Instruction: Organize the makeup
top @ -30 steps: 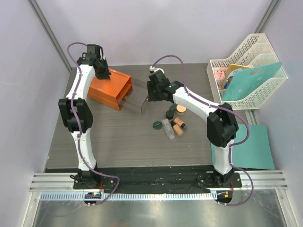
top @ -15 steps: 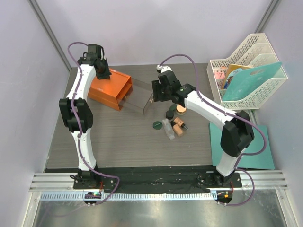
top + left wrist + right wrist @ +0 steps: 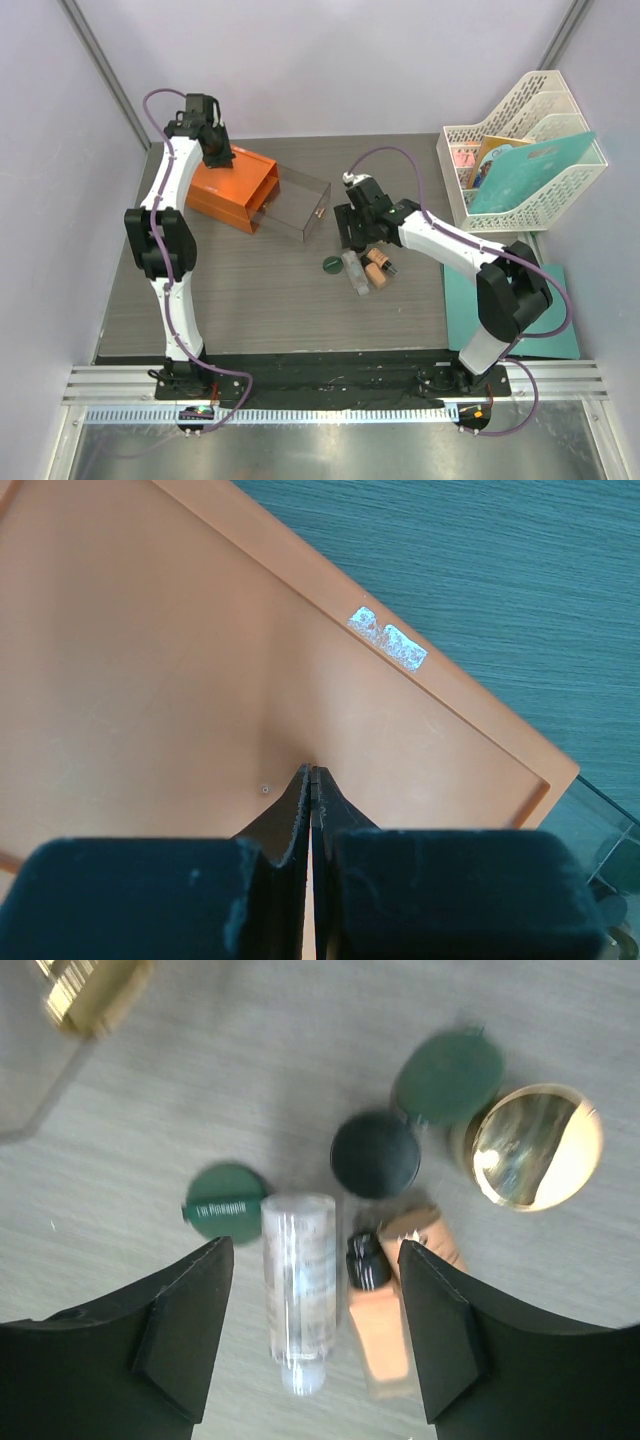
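The makeup lies in a cluster on the table. In the right wrist view I see a green disc [image 3: 225, 1207], a clear tube [image 3: 297, 1280], a tan-and-black cylinder [image 3: 380, 1310], a dark round jar [image 3: 375, 1153], a second green disc [image 3: 448, 1075] and a tan-lidded jar [image 3: 535, 1145]. My right gripper [image 3: 315, 1260] is open and empty, hovering over the tube and cylinder; it also shows in the top view [image 3: 352, 235]. My left gripper [image 3: 312, 772] is shut, its tips pressing on top of the orange drawer box [image 3: 228, 185].
A clear drawer [image 3: 300, 205] stands pulled out of the orange box toward the makeup; its gold handle [image 3: 90, 990] is blurred at upper left. A white file rack [image 3: 525, 150] stands at the back right. A teal mat [image 3: 525, 305] lies at the right edge.
My right gripper has left the clear drawer's front and moved right and toward the near edge, over the makeup cluster. The drawer stays pulled out. The left arm has not moved.
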`<state>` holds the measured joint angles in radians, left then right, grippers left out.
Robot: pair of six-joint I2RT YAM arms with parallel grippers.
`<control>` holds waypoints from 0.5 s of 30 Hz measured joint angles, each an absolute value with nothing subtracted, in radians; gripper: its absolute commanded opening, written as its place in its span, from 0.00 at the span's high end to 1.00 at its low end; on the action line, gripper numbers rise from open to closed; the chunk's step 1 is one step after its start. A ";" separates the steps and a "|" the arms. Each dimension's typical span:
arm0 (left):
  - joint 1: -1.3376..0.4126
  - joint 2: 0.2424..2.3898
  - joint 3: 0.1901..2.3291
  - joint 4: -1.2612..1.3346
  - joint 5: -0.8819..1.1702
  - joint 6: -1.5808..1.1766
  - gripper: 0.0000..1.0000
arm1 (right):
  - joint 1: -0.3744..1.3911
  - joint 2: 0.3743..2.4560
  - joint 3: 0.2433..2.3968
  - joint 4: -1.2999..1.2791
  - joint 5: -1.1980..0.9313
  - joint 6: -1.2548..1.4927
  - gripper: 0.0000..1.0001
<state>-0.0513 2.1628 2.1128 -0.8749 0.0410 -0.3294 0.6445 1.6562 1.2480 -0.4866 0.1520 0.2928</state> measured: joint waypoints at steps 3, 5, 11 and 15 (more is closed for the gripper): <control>-0.052 2.157 2.101 -0.865 0.039 -0.329 1.00 | 0.642 1.656 1.216 -0.504 0.109 0.282 0.28; -0.052 2.152 2.091 -0.856 0.038 -0.329 1.00 | 0.642 1.658 1.208 -0.509 0.083 0.277 0.30; -0.052 2.140 2.068 -0.836 0.038 -0.329 1.00 | 0.642 1.719 1.208 -0.507 0.000 0.265 0.35; -0.052 2.134 2.057 -0.827 0.037 -0.329 1.00 | 0.642 1.798 1.208 -0.508 -0.031 0.265 0.42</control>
